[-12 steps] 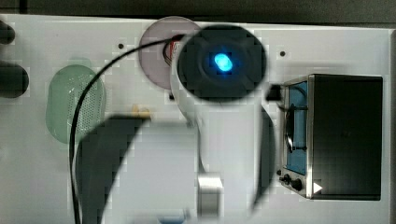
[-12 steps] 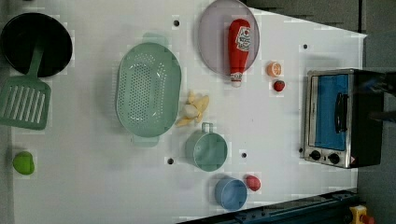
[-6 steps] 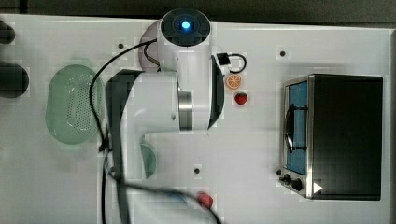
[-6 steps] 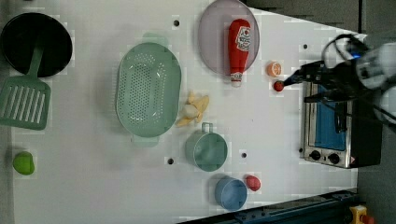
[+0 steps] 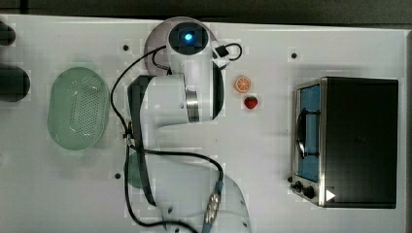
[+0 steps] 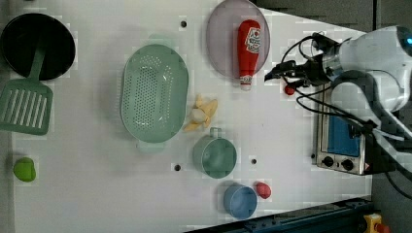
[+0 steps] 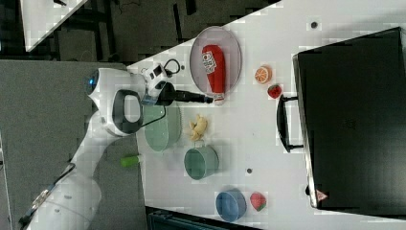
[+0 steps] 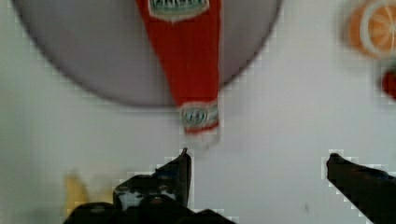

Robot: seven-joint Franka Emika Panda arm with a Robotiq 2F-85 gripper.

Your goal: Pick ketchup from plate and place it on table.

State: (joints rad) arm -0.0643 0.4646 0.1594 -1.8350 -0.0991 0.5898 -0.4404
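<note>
The ketchup (image 6: 248, 46) lies flat on the lilac plate (image 6: 221, 41), its fat end well inside the rim and its capped neck poking out over the plate's edge onto the white table (image 6: 97, 194). In the wrist view the bottle's (image 8: 194, 60) long axis runs straight away from the gripper (image 8: 257, 163), cap end nearest, with the cap sitting just ahead of one dark fingertip (image 8: 183, 161) rather than centred between the two. The jaws are spread wide with nothing between them.

In the left view the gripper (image 6: 274, 75) hangs just off the plate's rim on the toaster oven (image 6: 340, 141) side, close to the cap and not touching it. The orange slice (image 5: 243, 83) and strawberry (image 5: 250, 102) lie beyond the plate toward the oven.

As I read it, the hand has to carry on along the bottle's length, past the cap to the thicker body, and shift sideways so the fingers straddle the bottle across its width before closing.
</note>
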